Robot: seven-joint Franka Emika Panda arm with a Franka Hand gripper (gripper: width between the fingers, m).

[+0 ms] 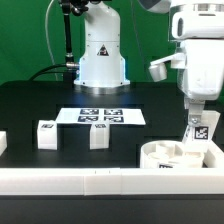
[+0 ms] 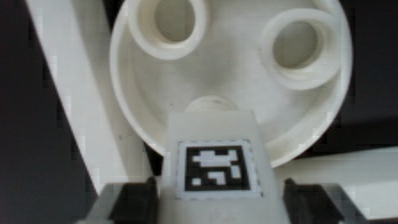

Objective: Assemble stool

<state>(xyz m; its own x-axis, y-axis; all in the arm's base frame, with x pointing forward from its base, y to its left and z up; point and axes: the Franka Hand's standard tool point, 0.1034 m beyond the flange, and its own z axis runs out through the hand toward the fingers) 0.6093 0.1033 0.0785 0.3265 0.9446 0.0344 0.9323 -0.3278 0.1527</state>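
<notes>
Pincer [image 2: 222, 202]: you have it clamped on a leg [image 2: 221, 160].
Leg: tilted over the seat [image 2: 222, 60], but its end meets a hole [image 2: 299, 42].

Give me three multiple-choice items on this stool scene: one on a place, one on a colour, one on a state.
1. Where does the round seat lie?
A. at the exterior view's right, beside the border rail
B. at the exterior view's left edge
C. far back, in the middle

2. What colour is the tabletop?
A. white
B. black
C. green

3. How is the gripper?
A. open, holding nothing
B. shut on nothing
C. shut on a tagged leg

Answers:
1 A: the seat sits by the rail on that side.
2 B: the bare surface is black.
3 C: the wrist view shows the leg clamped between the fingers.
</notes>
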